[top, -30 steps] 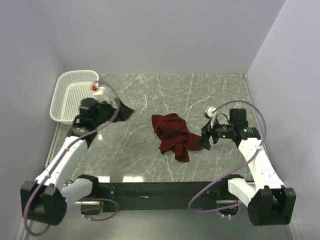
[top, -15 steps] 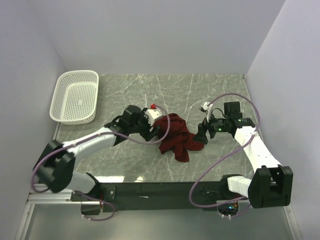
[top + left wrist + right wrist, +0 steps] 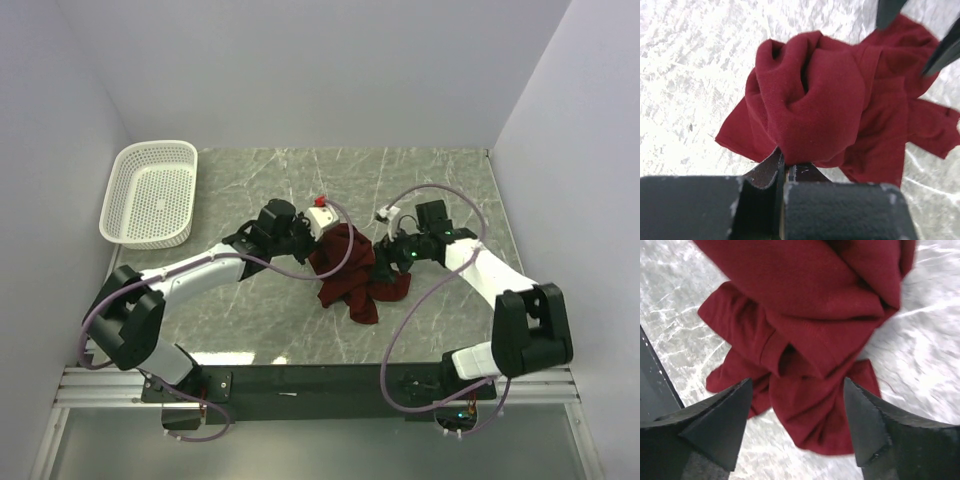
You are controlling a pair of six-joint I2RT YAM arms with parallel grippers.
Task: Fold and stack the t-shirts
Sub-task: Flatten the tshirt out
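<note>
A grey-green marbled table [image 3: 430, 180] filled the enclosure between pale walls [image 3: 300, 70]. The left arm [image 3: 200, 272] stretched from the near left corner toward the middle. The right arm [image 3: 485, 275] bent inward from the near right, so both wrists met around the same spot. A white perforated basket [image 3: 150, 200] sat in the far left corner, well apart from both arms. The maroon t-shirt [image 3: 345, 272] lay unfolded in a crumpled heap near the centre of the table, bunched into a rounded mound on its far side with loose flaps trailing toward the near edge. The left gripper [image 3: 782, 160] met the heap on its left side, its jaws pressed together on the rim of the cloth below the mound. The right gripper [image 3: 797, 387] hung over the heap's right side with its dark fingers [image 3: 725, 425] spread wide. A folded hem and a flap of shirt showed in the gap between them, and neither finger visibly touched the cloth.
</note>
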